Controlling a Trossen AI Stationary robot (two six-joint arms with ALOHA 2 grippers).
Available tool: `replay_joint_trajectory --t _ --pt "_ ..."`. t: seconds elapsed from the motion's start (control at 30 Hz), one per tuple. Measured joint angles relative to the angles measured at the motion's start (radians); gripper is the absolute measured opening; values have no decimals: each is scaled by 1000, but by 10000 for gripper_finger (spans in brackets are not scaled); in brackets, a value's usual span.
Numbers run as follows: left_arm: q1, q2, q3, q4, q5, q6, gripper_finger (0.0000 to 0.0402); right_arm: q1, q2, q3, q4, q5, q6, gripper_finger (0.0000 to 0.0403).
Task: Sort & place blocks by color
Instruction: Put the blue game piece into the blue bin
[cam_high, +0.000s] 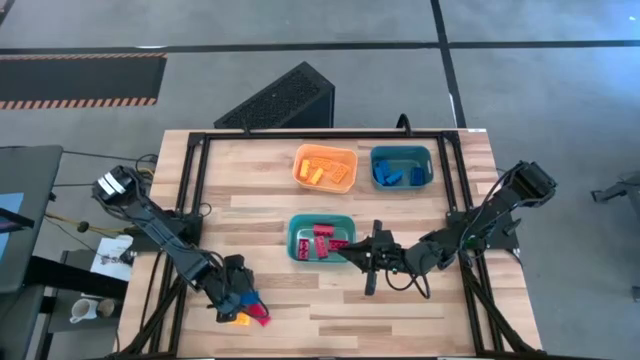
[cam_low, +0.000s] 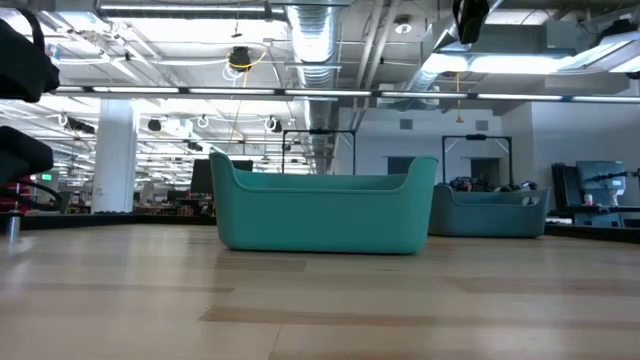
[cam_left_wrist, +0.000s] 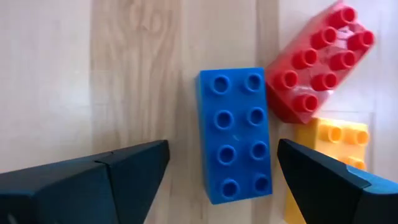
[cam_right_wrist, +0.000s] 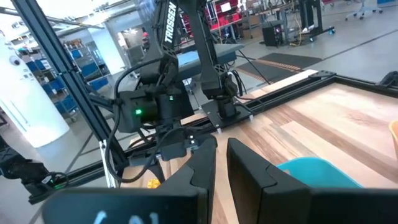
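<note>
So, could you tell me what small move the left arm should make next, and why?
Probably lower and close the left gripper on the blue block: its jaws stand open either side of it, with a red block and a yellow block close beside.

Glossy studded plastic blue block (cam_left_wrist: 235, 135) lies on the smooth, pale wood-grain table (cam_left_wrist: 124, 74).

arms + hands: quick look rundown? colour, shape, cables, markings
Both arms are dark, slim, jointed links. The left hand has black wedge-shaped fingers; the right hand has flat black ones. The left arm carries black cables, a green light and white TROSSEN lettering.
</note>
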Motion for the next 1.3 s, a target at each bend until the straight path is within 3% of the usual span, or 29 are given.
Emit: replay_joint_trajectory --t 0.17,0.37,0.53,0.63,0.73,0.87,0.97,1.07,1.17,1.3 --pt "2 3 -1 -25 -47 22 260 0 0 0 -3 7 0 63" --pt "31 6 31 -78 -58 38 103 0 0 0 -4 23 4 63" --pt "52 -38 137 -312 -247 113 103 0 0 0 -5 25 4 63" --pt "73 -101 156 -306 -384 191 103 0 0 0 -5 28 4 63" --pt "104 -175 130 -91 -456 316 103 0 0 0 -5 33 4 63" --pt "150 -236 31 354 -441 534 103 -12 1 0 -10 35 4 63" --pt "195 -247 -42 773 -339 711 103 -20 2 0 -52 52 4 71" --pt "257 -232 -107 1045 -214 798 103 -29 3 0 -80 52 12 98" --pt "323 -221 -141 1186 -150 831 103 -33 9 0 -77 52 12 147" --pt "403 -195 -152 1246 -62 832 103 -60 19 0 -47 51 10 232"
